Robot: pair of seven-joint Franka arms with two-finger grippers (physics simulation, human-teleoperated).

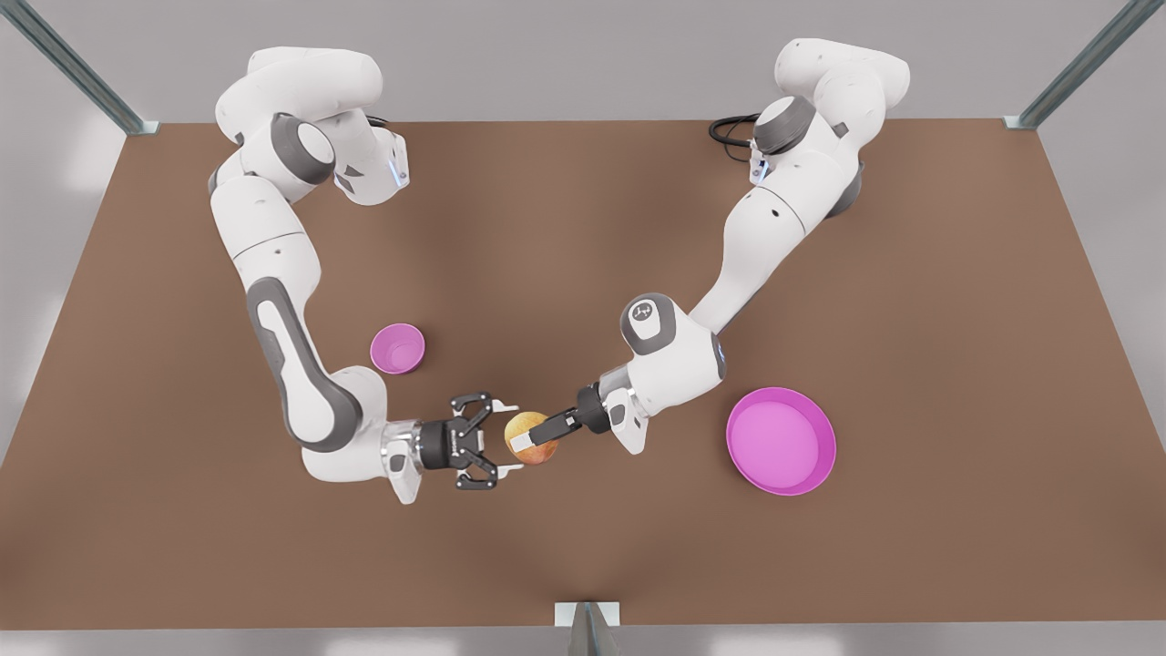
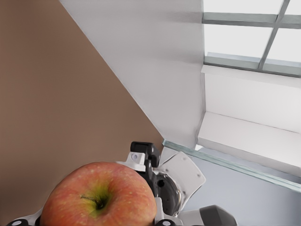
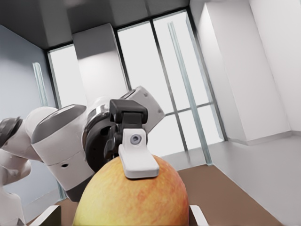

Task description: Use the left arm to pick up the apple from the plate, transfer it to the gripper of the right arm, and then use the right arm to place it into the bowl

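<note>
1. Far on the front view's left sits the little pink bowl [image 1: 397, 348] on the brown table [image 1: 137, 510], just beside my right arm [image 1: 291, 364]. Nothing in it.
2. Next over is my right gripper [image 1: 510, 442], the chunky claw one. Its fingers are spread wide on either side of the apple [image 1: 531, 437], and I honestly can't tell if they touch it.
3. Middle of the table: the apple is up in the air between my two hands. In the right wrist view it looms huge [image 3: 131, 197], with a pale pad [image 3: 137, 157] pressed on top.
4. My left gripper [image 1: 531, 443], the slim one, is clamped tight on that apple, coming in from the front view's right.
5. Further right the big pink plate [image 1: 781, 441] lies flat on the table, well apart from the bowl.
</note>
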